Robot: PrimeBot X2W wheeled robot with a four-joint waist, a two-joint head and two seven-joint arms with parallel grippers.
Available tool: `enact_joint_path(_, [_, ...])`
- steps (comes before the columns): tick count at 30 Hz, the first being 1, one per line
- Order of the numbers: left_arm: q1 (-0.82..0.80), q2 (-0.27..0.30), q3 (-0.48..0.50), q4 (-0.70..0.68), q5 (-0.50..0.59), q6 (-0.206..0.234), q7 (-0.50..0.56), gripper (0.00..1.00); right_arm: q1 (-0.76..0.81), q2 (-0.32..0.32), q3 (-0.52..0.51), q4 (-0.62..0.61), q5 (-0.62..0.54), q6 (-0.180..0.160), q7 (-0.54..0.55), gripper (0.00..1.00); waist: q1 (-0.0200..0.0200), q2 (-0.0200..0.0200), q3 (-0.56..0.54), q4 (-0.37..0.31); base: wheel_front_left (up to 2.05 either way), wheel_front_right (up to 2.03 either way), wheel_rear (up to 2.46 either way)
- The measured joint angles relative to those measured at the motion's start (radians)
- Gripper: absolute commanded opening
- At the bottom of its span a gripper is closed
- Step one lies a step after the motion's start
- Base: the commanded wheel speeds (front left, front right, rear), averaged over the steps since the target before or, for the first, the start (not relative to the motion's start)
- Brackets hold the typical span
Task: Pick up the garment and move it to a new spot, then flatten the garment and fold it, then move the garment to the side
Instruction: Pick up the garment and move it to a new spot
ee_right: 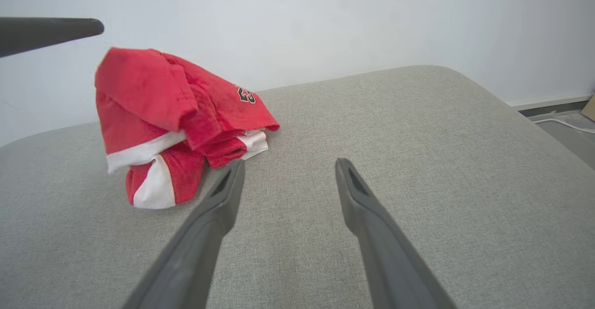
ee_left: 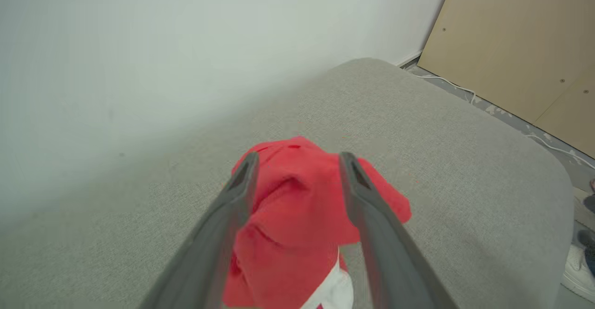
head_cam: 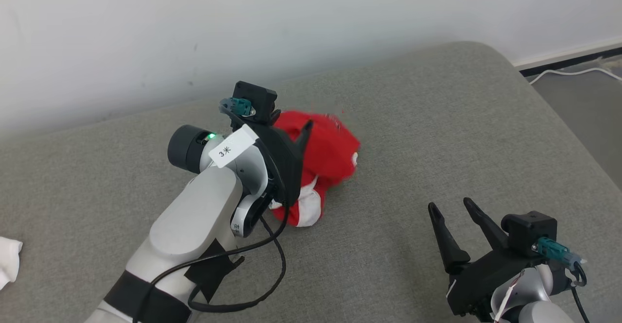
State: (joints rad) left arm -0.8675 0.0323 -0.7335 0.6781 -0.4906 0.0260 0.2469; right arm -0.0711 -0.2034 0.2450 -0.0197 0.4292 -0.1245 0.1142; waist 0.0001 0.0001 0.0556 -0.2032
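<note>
A grey table top is taking up most of the scene, backing onto a white wall [head_cam: 194,22]. A scrap of white cloth [head_cam: 8,260] is lying at its left edge, well apart from everything else. Off the right end, a white cable [head_cam: 568,73] is trailing on the floor, and a wooden board [ee_left: 520,53] is leaning by the wall.

The red and white garment [head_cam: 325,153] is sitting in a crumpled heap near the middle of the table top. Its long axis is running from the wall toward the robot, with the white-trimmed end lying nearer the robot.

The left gripper [ee_left: 297,160] is hovering over the heap, its fingers spread and pinching nothing, and its arm is hiding the garment's left side in the head view. The right gripper [head_cam: 450,205] is waiting to the right, its fingers likewise spread wide.
</note>
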Motion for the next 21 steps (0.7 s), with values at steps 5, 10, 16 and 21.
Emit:
enact_joint_path(5, [0.000,0.000,-0.003,-0.007,-0.047,-0.001,-0.009,1.00,-0.001,0.004,-0.004,0.007,0.000,0.000,-0.002,1.00,-0.0001,0.0000,0.005,0.022,0.00,0.00,0.00])
enact_joint_path(10, [-0.001,0.000,0.015,-0.018,-0.058,-0.001,-0.044,1.00,-0.002,0.009,-0.008,0.014,0.000,0.000,-0.009,1.00,-0.0001,0.0000,0.005,0.055,0.00,0.00,0.00])
enact_joint_path(16, [0.024,0.031,0.051,-0.080,-0.046,0.029,-0.125,1.00,0.001,0.010,-0.025,0.020,0.000,0.000,-0.019,1.00,-0.0001,0.0000,-0.006,0.099,0.00,0.00,0.00])
enact_joint_path(21, [0.251,0.175,0.147,-0.220,-0.035,0.090,-0.242,1.00,0.033,0.014,-0.033,0.021,0.000,0.000,-0.026,1.00,-0.0001,0.0000,-0.033,0.148,0.00,0.00,0.00])
